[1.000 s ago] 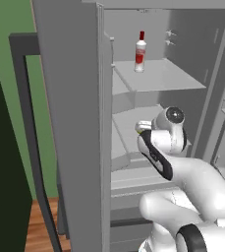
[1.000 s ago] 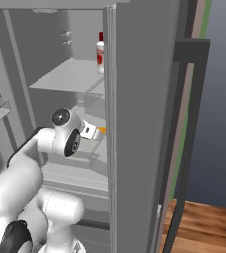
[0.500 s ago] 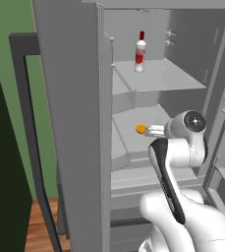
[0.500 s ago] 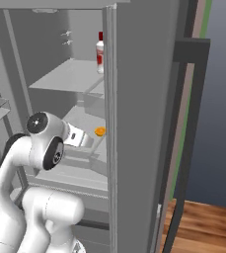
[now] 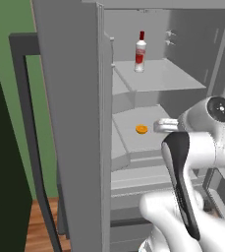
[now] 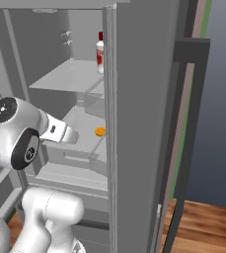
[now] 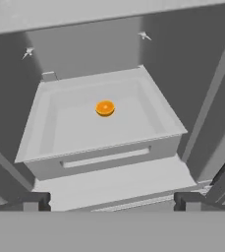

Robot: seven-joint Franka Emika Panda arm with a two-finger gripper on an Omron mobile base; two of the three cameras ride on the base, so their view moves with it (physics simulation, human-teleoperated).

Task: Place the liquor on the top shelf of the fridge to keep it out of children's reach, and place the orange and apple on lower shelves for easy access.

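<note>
Ahead of the two dark fingertips (image 7: 35, 201), past the front lip of a box-like grey drawer (image 7: 104, 157), the tiny round orange fruit (image 7: 105, 108) sits on the drawer's flat pale top, roughly centred between the fingers' lines and well apart from them. The two-finger gripper (image 7: 111, 202) stands spread wide with nothing between the tips; it holds nothing.

Left base view: gripper (image 5: 162, 126) pokes out from the white wrist, level with the orange (image 5: 141, 129), which lies just beyond its tip on the lower shelf (image 5: 128, 140), not touching. Right base view: same layout, gripper (image 6: 69, 135) short of the orange (image 6: 100, 131).

Above the fingers, one level up, the small slim clear-white bottle of liquor with a red cap and red label band (image 5: 140, 52) stands upright on the flat pale-grey top shelf (image 5: 168, 78), towards its rear. In the right base view the liquor (image 6: 100, 52) is partly hidden by the door edge.

Tall plain grey fridge (image 5: 74, 123) is open, with its pale inner walls visible around the fingers.
</note>
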